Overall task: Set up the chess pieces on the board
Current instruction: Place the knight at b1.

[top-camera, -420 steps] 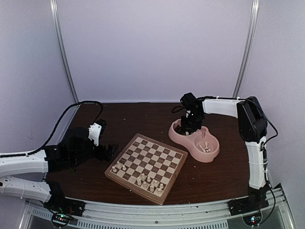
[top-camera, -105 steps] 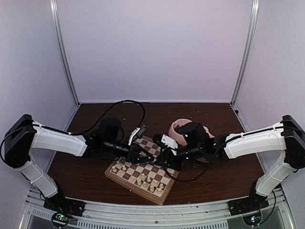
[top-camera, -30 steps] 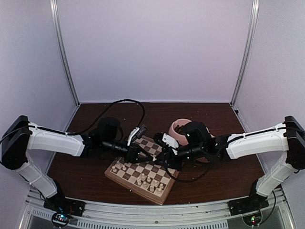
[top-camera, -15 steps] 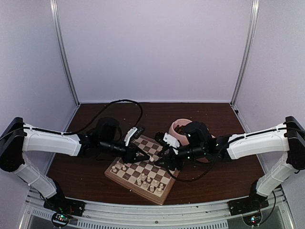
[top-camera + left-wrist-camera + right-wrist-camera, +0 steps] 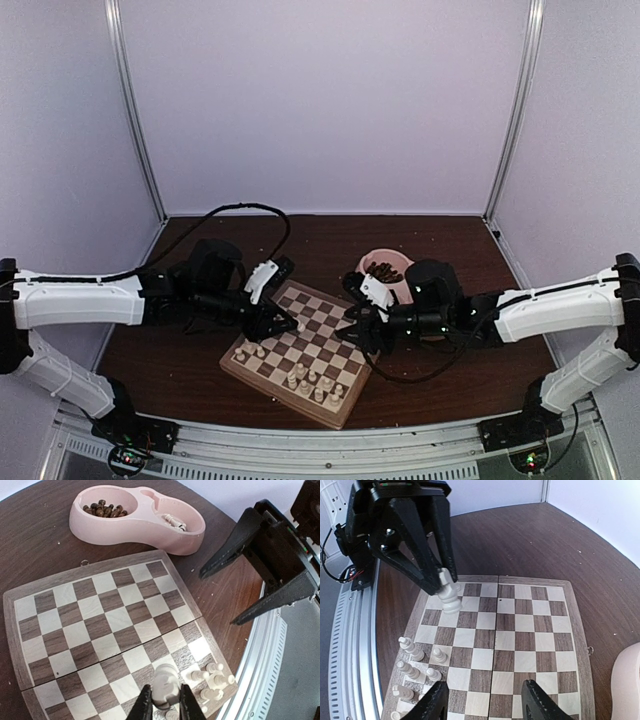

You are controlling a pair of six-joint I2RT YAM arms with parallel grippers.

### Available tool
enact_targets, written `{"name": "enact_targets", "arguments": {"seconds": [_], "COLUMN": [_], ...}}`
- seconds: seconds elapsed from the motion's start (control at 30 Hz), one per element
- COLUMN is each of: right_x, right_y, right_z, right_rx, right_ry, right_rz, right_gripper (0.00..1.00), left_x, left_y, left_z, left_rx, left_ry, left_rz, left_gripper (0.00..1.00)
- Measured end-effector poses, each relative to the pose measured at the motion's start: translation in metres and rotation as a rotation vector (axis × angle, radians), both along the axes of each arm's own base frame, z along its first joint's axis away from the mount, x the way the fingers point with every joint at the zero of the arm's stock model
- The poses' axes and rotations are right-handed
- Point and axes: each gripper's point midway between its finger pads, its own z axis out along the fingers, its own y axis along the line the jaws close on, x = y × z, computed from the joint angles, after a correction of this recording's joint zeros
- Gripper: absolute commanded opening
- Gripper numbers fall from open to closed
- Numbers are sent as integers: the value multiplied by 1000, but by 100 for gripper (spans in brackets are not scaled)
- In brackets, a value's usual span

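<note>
Cream pieces [image 5: 312,383]: only a handful stand on the board [image 5: 520,630], left hand [image 5: 164,701] pinches another piece [image 5: 449,594], right hand [image 5: 486,694] hangs open and empty, so plenty left I'd say.

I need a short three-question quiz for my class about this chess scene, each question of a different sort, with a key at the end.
1. True or false: the left claw is shut on a cream chess piece.
2. Pick one. The right claw is: A) open and empty; B) shut on a dark pawn; C) shut on a cream pawn.
3. Short answer: one compartment of the pink bowl holds cream pieces. What fills the other?

Key: 1 true. 2 A. 3 dark brown pieces.
</note>
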Motion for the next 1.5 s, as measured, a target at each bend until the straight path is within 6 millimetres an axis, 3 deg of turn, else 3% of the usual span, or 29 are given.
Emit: {"name": "enact_targets", "arguments": {"seconds": [0.37, 0.63, 1.03, 1.5], "right_x": [15, 21, 21, 21], "right_y": [-11, -13, -14, -14], "right_z": [0, 3, 5, 6], "right_rx": [-1, 6, 13, 15], "right_ry": [-41, -55, -54, -55], "right_rz": [-97, -127, -128, -127], "right_gripper": [52, 52, 53, 53], "left_x": [-16, -19, -24, -14], "left_y": [51, 80, 77, 87], "left_z": [-4, -35, -88, -83], "left_rx": [78, 191, 446, 491], "left_ry": [-45, -63, -113, -155], "left_rz": [104, 166, 145, 204], "left_gripper": [8, 8, 5, 6]}}
